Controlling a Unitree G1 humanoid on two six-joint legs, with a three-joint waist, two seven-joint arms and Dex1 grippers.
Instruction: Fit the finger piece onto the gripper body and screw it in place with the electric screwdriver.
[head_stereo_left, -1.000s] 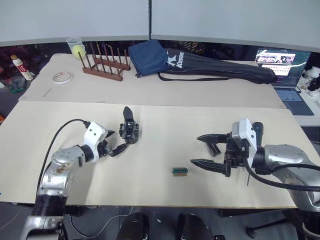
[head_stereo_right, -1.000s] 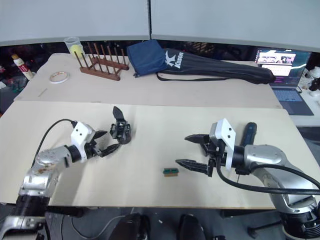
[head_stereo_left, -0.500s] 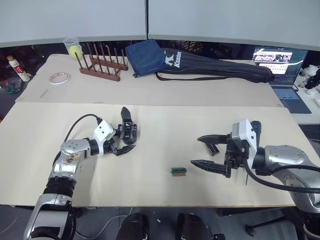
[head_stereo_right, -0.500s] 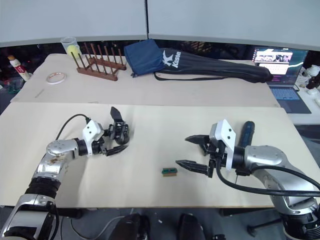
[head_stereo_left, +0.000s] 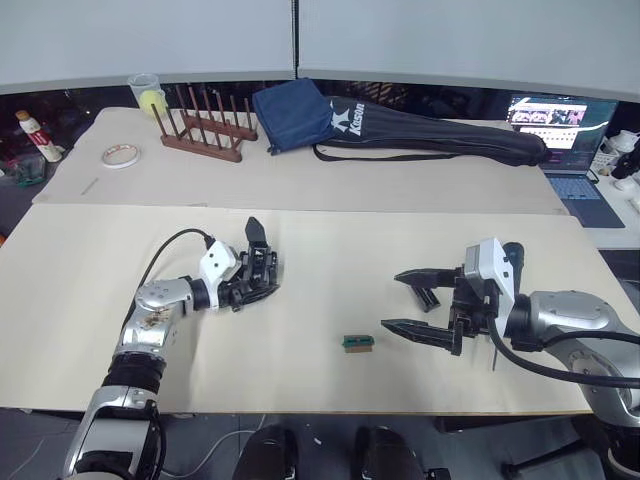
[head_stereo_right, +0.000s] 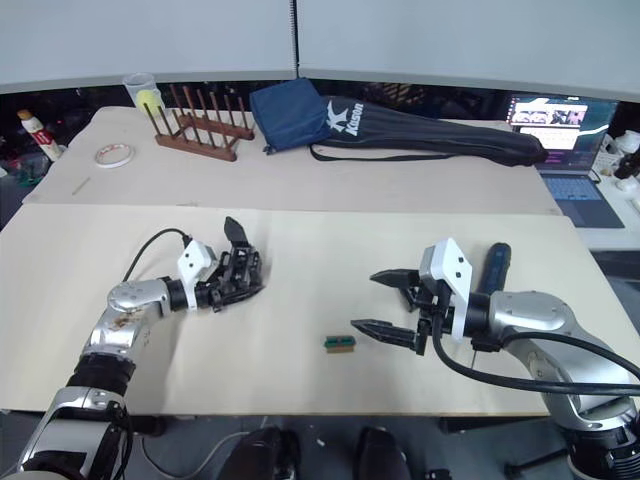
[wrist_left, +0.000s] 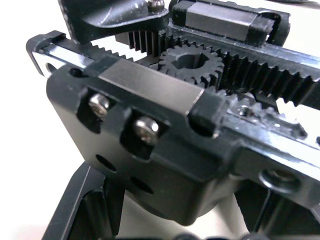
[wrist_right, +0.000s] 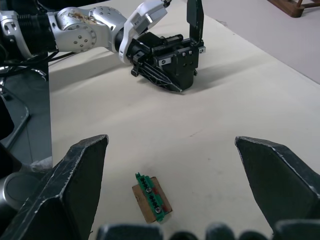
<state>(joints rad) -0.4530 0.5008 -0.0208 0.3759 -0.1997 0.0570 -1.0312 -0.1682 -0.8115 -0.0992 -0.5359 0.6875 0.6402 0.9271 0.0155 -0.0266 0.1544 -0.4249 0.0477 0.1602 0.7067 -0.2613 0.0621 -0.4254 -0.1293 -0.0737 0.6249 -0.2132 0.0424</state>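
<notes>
Two grippers are over the cream table (head_stereo_left: 320, 380). The left gripper (head_stereo_left: 247, 290) is at the gripper body (head_stereo_left: 262, 268), which stands on the table left of centre with its one pointed finger up; the black fingers reach around its base, though whether they actually clamp it cannot be told. The left wrist view looks straight at the body's toothed racks and central gear (wrist_left: 190, 60). The right gripper (head_stereo_left: 418, 305) hovers right of centre with its jaws spread wide and nothing between them. A small green block (head_stereo_left: 357, 343) lies on the table just beside the lower fingertip. The electric screwdriver (head_stereo_right: 495, 268) lies behind the right gripper. At the far side sit a wooden rack (head_stereo_left: 205, 133) and a long black bag (head_stereo_left: 440, 143).
</notes>
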